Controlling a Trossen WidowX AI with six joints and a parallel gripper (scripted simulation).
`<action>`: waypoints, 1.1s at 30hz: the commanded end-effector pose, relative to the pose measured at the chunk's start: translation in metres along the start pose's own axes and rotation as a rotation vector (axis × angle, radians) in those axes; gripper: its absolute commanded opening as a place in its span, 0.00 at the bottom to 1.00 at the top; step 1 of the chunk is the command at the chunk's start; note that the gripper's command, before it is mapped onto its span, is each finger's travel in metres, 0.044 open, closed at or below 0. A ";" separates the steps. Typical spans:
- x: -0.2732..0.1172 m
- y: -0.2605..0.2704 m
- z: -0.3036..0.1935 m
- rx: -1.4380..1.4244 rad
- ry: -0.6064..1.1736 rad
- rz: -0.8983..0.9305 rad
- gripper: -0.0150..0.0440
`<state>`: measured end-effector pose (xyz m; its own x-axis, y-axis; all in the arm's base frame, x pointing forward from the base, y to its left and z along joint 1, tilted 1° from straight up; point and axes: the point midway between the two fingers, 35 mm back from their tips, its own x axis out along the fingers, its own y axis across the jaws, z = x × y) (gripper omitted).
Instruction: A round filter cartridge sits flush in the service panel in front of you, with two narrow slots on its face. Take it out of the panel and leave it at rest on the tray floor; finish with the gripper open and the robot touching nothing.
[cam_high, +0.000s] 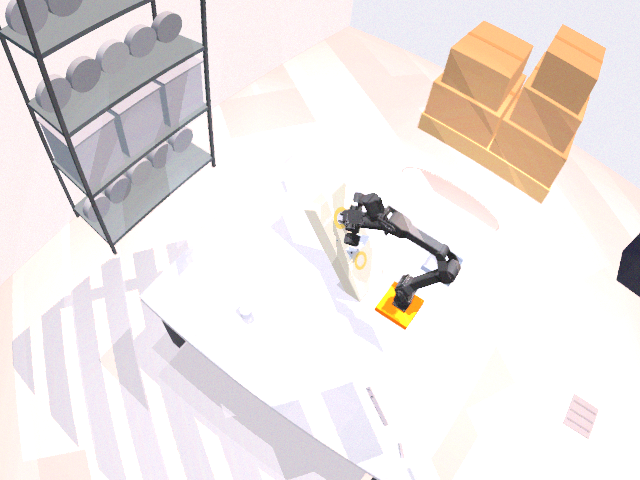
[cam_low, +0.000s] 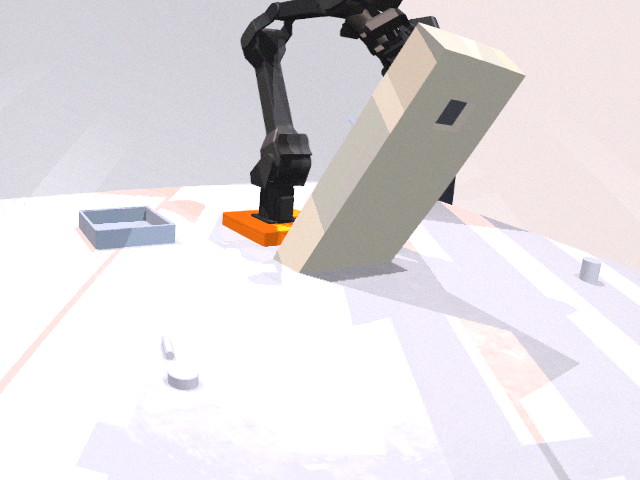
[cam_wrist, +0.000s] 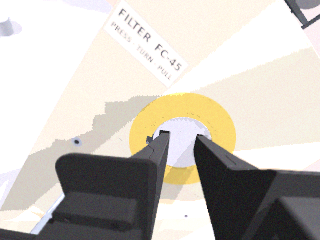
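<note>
The filter cartridge is a pale round face inside a yellow ring on the tilted cream service panel. My gripper is shut on the cartridge, its two fingertips at the slots on the face. A small dark mark shows at the left of the cartridge's edge. How far the cartridge sits in or out of the panel cannot be told. In the exterior view the panel hides the fingertips. The blue-grey tray stands beside the robot's base, with no cartridge seen in it.
The panel leans over the table beside the orange base plate. A second yellow ring is lower on its face. A small grey cylinder stands to the right of the panel in the exterior view. A short disc and a thin rod lie nearer the camera.
</note>
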<state>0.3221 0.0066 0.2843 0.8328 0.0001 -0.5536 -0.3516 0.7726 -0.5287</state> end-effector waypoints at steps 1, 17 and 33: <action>0.008 0.000 0.000 0.008 0.008 0.001 0.25; 0.008 0.000 0.000 0.008 0.008 0.001 0.25; -0.073 0.000 0.000 0.008 0.012 0.004 0.25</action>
<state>0.2691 0.0070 0.3187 0.8222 0.0005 -0.5693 -0.3611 0.7736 -0.5207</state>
